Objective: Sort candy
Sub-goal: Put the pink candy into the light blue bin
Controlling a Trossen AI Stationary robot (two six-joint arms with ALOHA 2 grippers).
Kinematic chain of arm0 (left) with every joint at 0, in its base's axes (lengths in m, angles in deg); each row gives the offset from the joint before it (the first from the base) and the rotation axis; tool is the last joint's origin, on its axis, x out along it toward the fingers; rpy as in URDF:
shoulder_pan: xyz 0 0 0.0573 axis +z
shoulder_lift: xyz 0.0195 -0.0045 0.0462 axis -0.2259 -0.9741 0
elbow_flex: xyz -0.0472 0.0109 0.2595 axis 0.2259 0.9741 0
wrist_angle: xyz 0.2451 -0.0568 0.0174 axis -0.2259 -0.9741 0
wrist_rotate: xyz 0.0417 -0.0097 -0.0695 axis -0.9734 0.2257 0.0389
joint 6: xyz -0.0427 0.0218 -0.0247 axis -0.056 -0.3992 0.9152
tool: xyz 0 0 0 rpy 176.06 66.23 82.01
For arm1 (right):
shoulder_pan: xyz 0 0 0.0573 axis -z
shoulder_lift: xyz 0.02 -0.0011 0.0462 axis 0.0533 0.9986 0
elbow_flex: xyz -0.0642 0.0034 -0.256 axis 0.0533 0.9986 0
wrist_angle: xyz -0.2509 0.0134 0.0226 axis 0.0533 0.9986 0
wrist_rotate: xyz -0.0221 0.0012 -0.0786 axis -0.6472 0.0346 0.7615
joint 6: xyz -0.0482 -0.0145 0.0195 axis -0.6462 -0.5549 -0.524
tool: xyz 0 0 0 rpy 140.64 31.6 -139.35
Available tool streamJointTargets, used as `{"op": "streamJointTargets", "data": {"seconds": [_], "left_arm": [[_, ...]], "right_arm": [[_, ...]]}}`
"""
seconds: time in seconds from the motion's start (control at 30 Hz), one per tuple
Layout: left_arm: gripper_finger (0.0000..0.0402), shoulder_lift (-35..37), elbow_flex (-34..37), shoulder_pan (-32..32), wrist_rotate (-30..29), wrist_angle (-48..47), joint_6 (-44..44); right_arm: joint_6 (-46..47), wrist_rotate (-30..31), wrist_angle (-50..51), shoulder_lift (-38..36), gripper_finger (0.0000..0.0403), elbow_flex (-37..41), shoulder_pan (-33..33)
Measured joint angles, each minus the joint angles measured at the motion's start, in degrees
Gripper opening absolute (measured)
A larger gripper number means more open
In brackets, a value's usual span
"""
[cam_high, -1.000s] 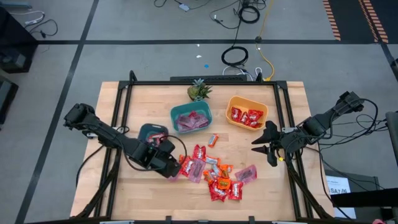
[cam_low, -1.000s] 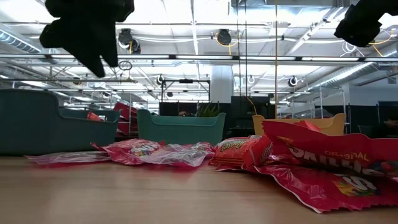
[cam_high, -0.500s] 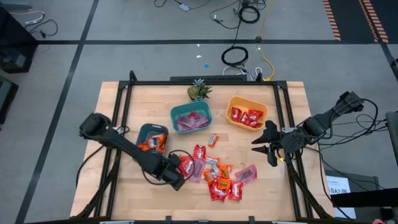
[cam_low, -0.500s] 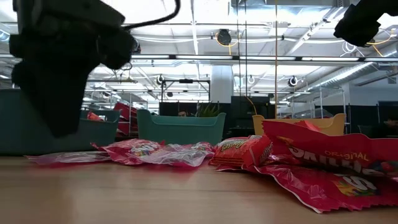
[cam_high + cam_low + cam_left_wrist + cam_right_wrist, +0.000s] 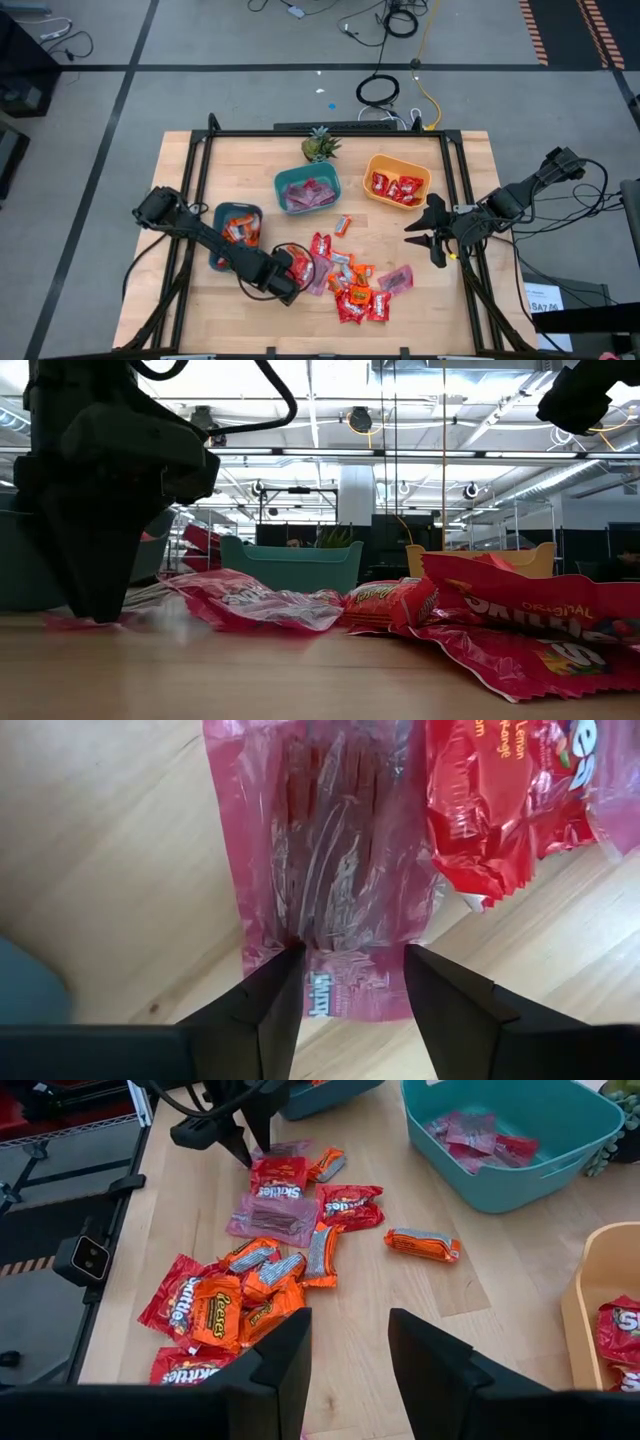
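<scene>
The candy (image 5: pixel 345 280) lies in a loose pile of red, orange and pink wrappers on the near middle of the wooden table. My left gripper (image 5: pixel 288 288) points down at the pile's left edge. Its open fingers (image 5: pixel 350 952) stand at the end of a pink see-through wrapper (image 5: pixel 335 850) that lies flat. My right gripper (image 5: pixel 425 232) hangs open above the table's right side, clear of everything. Three bowls hold sorted candy: a dark teal one (image 5: pixel 238 230), a teal one (image 5: pixel 307 190) and a yellow one (image 5: pixel 397 180). My left gripper comes from above, pointing down, and its two open fingertips (image 5: pixel 290 960) are set on the pink wrapper's end (image 5: pixel 345 985), one near each side edge. That end lies between them on the table. The low view shows the tips (image 5: pixel 100 615) down at table level.
A small green plant (image 5: pixel 319 146) stands at the far edge behind the teal bowl. One orange candy (image 5: pixel 343 224) lies alone between the bowls and the pile. Black frame rails run along the table's left and right sides. Bare wood lies along the near left.
My left gripper has sunk from beside the dark teal bowl toward the near edge and down to the table at the pile's left side, tipping to point straight down. The pink wrapper beside it has shifted, one part now raised in the low view.
</scene>
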Motion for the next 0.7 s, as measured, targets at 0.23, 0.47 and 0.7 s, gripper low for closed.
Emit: {"op": "streamJointTargets", "data": {"seconds": [0.23,0.47,0.7], "left_arm": [[0.0127,0.0,-2.3,0.7,0.5,-1.9,-2.9],[0.0018,0.0,-2.4,2.0,2.9,-1.8,-3.4],[0.0008,1.7,-2.4,3.0,3.1,-1.9,-3.4]], "right_arm": [[-1.2,0.0,0.0,0.0,0.0126,0.0,0.0],[-2.1,0.0,0.0,0.0,0.0126,0.0,0.0],[-2.1,0.0,0.0,0.0,0.0126,0.0,0.0]]}}
